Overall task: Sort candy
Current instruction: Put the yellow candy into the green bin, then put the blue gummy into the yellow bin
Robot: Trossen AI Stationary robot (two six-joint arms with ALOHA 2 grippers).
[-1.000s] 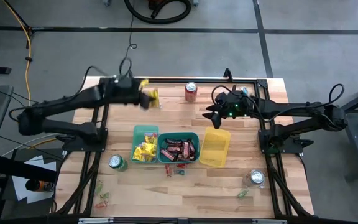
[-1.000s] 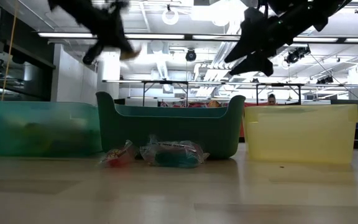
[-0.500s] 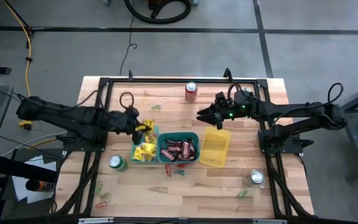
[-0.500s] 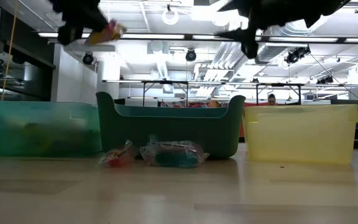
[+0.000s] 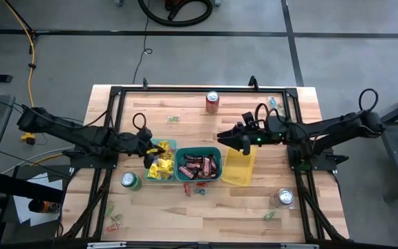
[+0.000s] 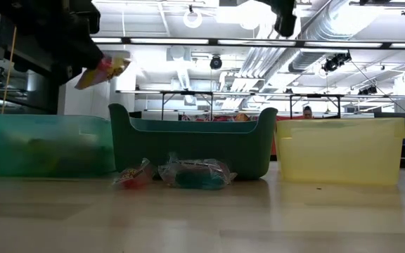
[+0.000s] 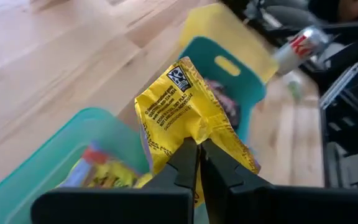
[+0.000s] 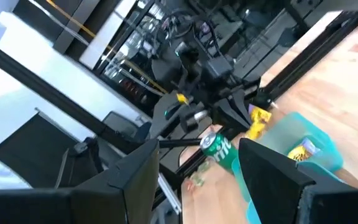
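table (image 5: pixel 185 214): wooden, three bins held mid-table | light teal bin (image 5: pixel 159 146): yellow packets inside | dark teal bin (image 5: pixel 216 151): brown-red bars inside | left gripper (image 5: pixel 152 148): closed on yellow candy packet (image 7: pixel 182 112), held over light teal bin | right gripper (image 5: pixel 221 135): fingers apart, nothing held, above yellow bin (image 5: pixel 239 169)

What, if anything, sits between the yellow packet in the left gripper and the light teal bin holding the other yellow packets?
Nothing visible. The left gripper is shut on the yellow packet and holds it above the light teal bin, whose open top has only other yellow packets inside. The right gripper is open over the yellow bin, off to the side.
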